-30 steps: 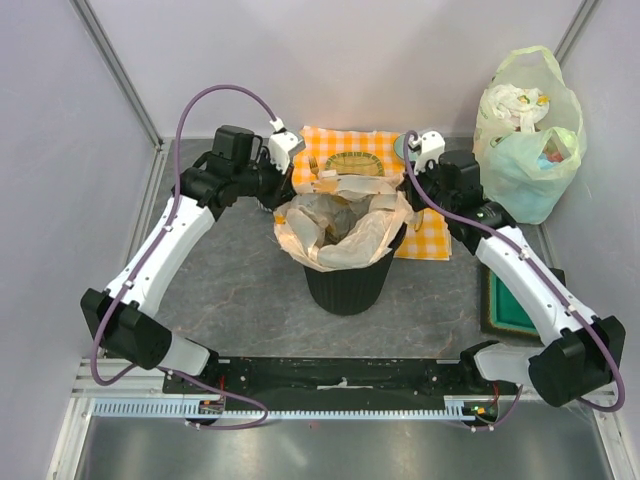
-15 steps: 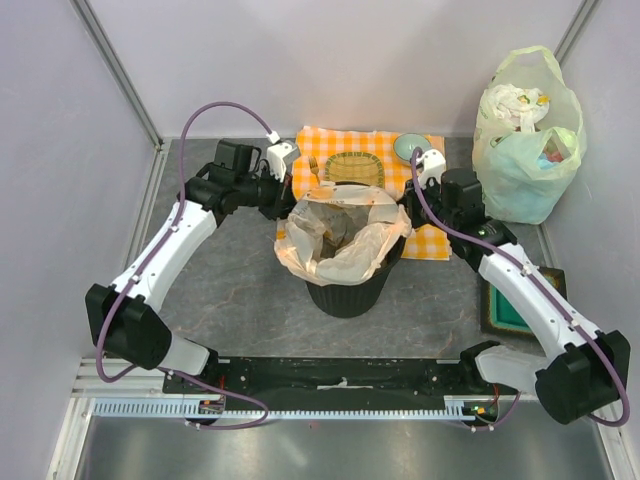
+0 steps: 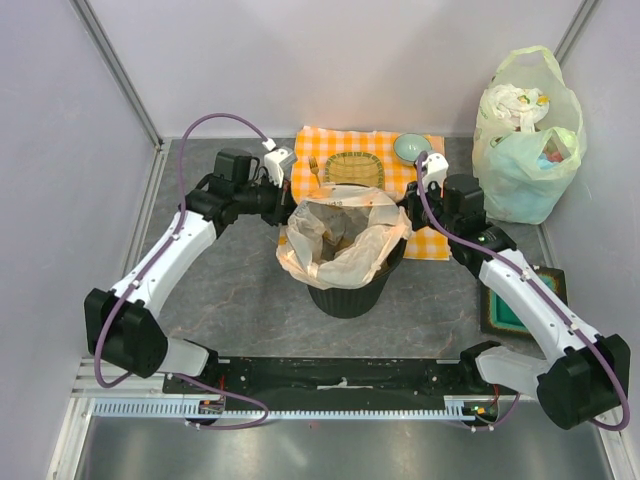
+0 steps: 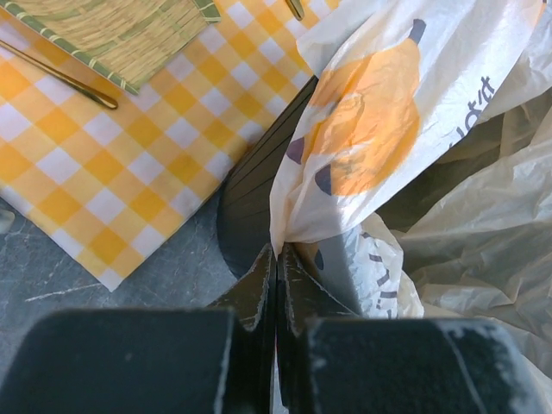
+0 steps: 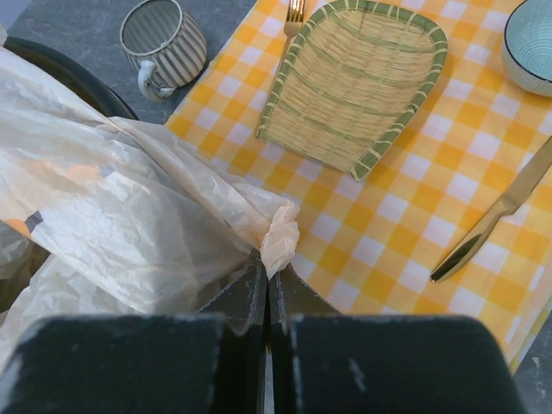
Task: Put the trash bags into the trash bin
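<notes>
Trash bag (image 3: 345, 232) status, working outward. Left gripper (image 4: 276, 252): jaws together, clamped on thin bag edge just outside trash bin (image 3: 345, 290) wall, far-left side of bin. Right gripper (image 5: 267, 266): same, jaws together on a bunched bag corner at far-right side of bin, checked cloth (image 5: 362, 224) just beyond. Bag spread across bin mouth, middle sagging inside, near edge folded out over bin rim. Looks mostly done. Left to do, by my read: seat far edge over bin rim, tuck loose plastic in, let go on both sides. Separate green bag (image 3: 525, 165) well to right of bin.
</notes>
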